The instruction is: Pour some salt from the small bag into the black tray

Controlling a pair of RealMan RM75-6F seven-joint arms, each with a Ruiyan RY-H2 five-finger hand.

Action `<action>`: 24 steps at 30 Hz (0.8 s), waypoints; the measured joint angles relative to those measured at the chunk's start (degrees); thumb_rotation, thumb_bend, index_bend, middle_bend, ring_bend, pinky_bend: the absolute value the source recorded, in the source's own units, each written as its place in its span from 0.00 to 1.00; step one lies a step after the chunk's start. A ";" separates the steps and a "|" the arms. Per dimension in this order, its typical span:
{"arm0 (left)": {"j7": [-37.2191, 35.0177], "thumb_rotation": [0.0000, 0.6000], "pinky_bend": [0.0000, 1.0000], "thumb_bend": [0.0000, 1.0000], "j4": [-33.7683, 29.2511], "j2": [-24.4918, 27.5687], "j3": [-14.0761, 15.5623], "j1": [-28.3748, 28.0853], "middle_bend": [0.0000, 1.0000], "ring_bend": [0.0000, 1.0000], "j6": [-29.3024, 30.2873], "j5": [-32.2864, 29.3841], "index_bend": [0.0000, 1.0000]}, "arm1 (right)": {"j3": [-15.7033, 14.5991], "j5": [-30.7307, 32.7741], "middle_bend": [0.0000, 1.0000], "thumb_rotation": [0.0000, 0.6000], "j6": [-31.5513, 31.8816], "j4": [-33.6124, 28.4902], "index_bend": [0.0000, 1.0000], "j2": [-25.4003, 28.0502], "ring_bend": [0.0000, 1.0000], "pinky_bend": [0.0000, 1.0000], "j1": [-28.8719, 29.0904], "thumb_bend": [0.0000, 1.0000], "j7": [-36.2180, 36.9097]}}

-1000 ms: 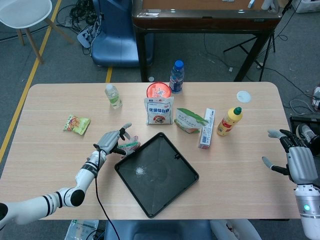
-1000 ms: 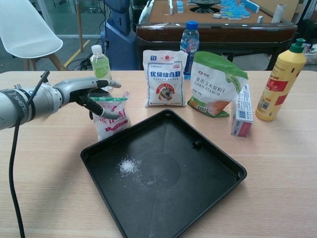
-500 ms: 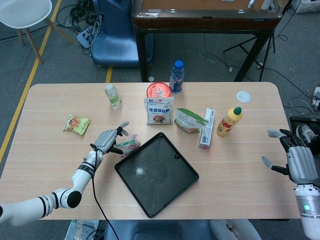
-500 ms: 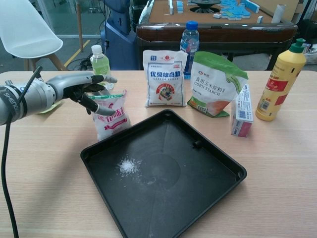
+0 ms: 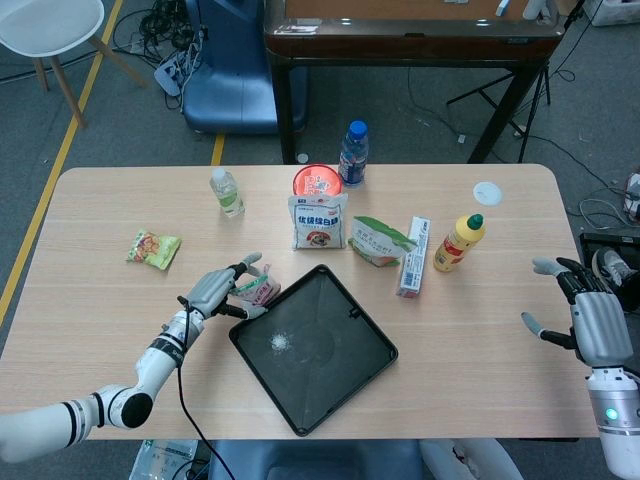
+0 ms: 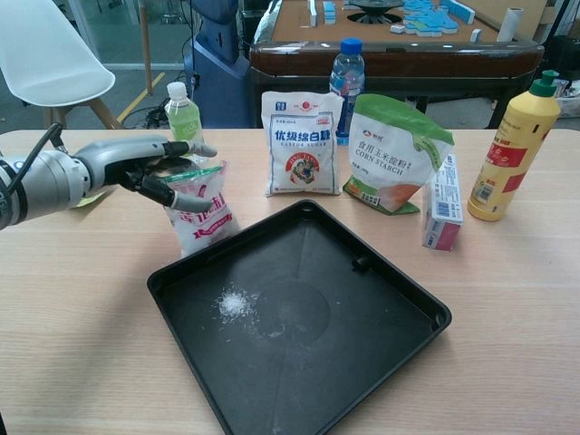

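The small salt bag (image 5: 256, 291) (image 6: 201, 212) stands upright on the table, against the far left edge of the black tray (image 5: 340, 385) (image 6: 381, 362). A little heap of white salt (image 5: 280, 342) (image 6: 234, 304) lies in the left part of the tray. My left hand (image 5: 212, 290) (image 6: 136, 168) is just left of the bag. Its fingers are spread, one reaching over the bag's top and the thumb in front of it, with no firm hold showing. My right hand (image 5: 592, 322) hangs open off the table's right edge, far from the tray.
Behind the tray stand a white sugar bag (image 6: 303, 143), a green starch bag (image 6: 394, 154), a small box (image 6: 441, 204), a yellow squeeze bottle (image 6: 509, 154), a blue-capped water bottle (image 6: 347, 72) and a small green bottle (image 6: 184, 118). A snack packet (image 5: 153, 248) lies far left.
My left arm has barely moved and the hand is still over the bag's top. The bag stays standing by the tray. The right hand has barely moved.
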 measured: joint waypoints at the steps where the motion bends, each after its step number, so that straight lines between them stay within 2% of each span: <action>1: -0.12 0.71 0.37 0.18 -0.57 0.15 0.14 0.08 0.23 0.17 0.16 0.55 0.00 | 0.00 0.02 0.31 1.00 0.02 -0.04 0.23 0.03 0.16 0.20 -0.02 0.21 -0.03; 11: -0.26 0.71 0.37 0.18 -3.98 1.22 0.94 0.27 0.23 0.17 1.42 3.38 0.00 | 0.07 0.23 0.31 1.00 0.00 -0.05 0.23 -0.02 0.16 0.20 -0.02 0.21 -0.12; 24: 0.45 0.72 0.37 0.18 -2.57 2.12 0.50 0.50 0.23 0.17 3.04 1.95 0.00 | 0.04 0.27 0.31 1.00 -0.18 0.24 0.23 -0.08 0.16 0.20 0.02 0.21 0.15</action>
